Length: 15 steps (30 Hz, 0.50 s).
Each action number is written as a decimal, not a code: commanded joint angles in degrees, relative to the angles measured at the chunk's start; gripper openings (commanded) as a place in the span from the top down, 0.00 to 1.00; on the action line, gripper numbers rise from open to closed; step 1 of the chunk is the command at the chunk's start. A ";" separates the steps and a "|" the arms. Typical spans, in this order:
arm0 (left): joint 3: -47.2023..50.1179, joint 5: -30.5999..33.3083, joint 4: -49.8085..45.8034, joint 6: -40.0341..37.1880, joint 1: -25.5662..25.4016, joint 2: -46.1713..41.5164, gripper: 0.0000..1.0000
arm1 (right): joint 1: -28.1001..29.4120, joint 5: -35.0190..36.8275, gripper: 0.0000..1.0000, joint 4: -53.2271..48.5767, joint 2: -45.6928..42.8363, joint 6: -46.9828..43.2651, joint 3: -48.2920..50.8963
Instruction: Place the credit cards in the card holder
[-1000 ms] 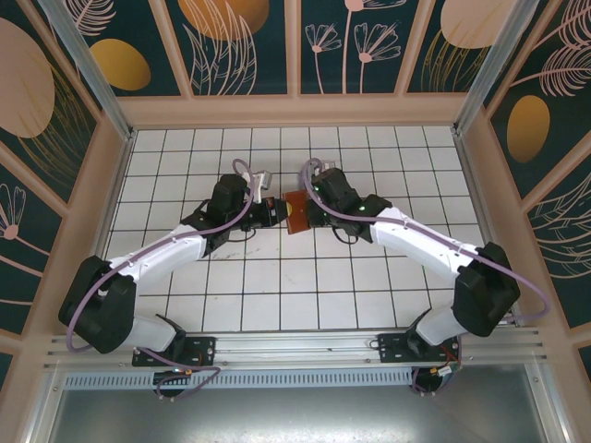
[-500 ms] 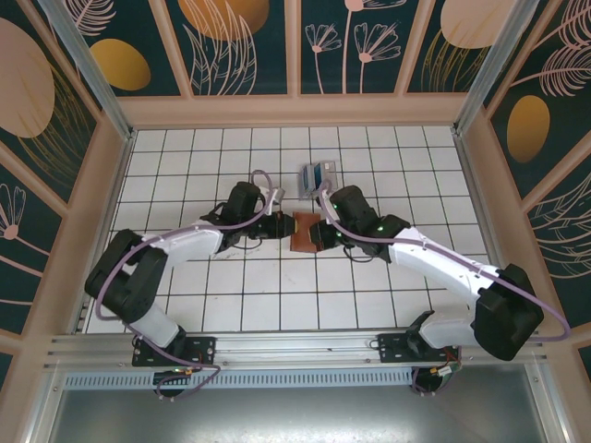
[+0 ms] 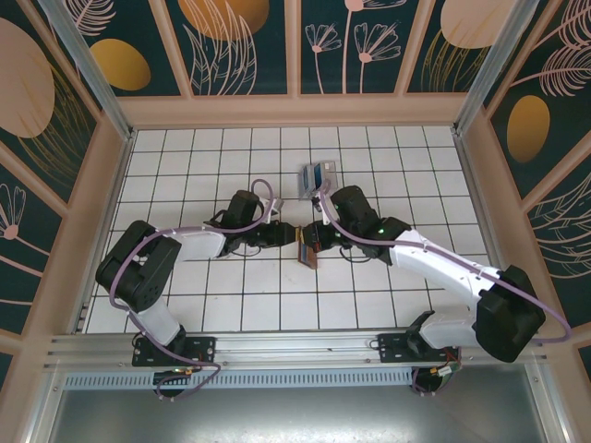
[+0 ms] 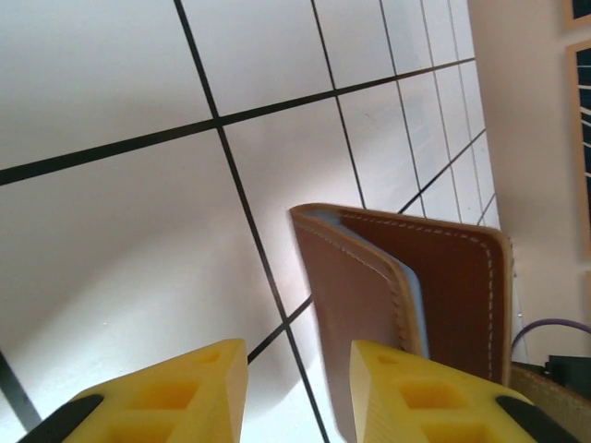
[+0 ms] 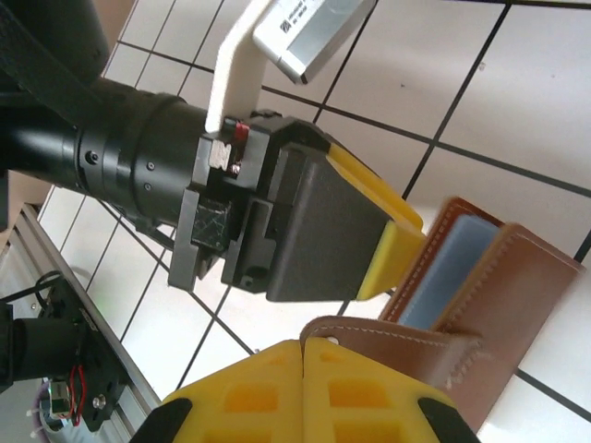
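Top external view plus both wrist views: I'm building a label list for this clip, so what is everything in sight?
card holder: one, reddish-brown, mid-table between the grippers, partly open.
credit card: one visible, light blue, tucked inside the card holder.
clear box: one, transparent with bluish contents, farther back on the table; its contents cannot be counted.
table: one, white tiles with dark lines.
left gripper: one, yellow fingers, open, beside the card holder.
right gripper: one, yellow fingers, shut on a flap of the card holder.
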State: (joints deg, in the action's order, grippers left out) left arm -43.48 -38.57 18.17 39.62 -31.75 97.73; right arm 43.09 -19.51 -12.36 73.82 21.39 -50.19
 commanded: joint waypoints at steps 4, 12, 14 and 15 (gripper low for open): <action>2.87 -4.43 8.16 4.69 1.81 0.10 0.63 | -1.16 -0.25 1.00 1.65 1.93 1.96 -0.40; 3.46 -5.96 10.17 6.07 2.04 0.92 0.66 | -4.81 -3.11 1.00 6.03 1.25 4.82 5.42; 3.30 -5.47 9.65 6.09 2.09 1.97 0.68 | -6.19 -3.70 1.00 6.62 0.35 5.07 7.21; 3.07 -5.45 9.47 6.13 2.04 2.22 0.68 | -7.06 -3.70 1.00 6.49 -0.13 4.99 8.10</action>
State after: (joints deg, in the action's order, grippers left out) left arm -40.16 -42.83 26.50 45.01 -29.93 98.41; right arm 37.74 -21.30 -8.29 75.70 24.82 -44.36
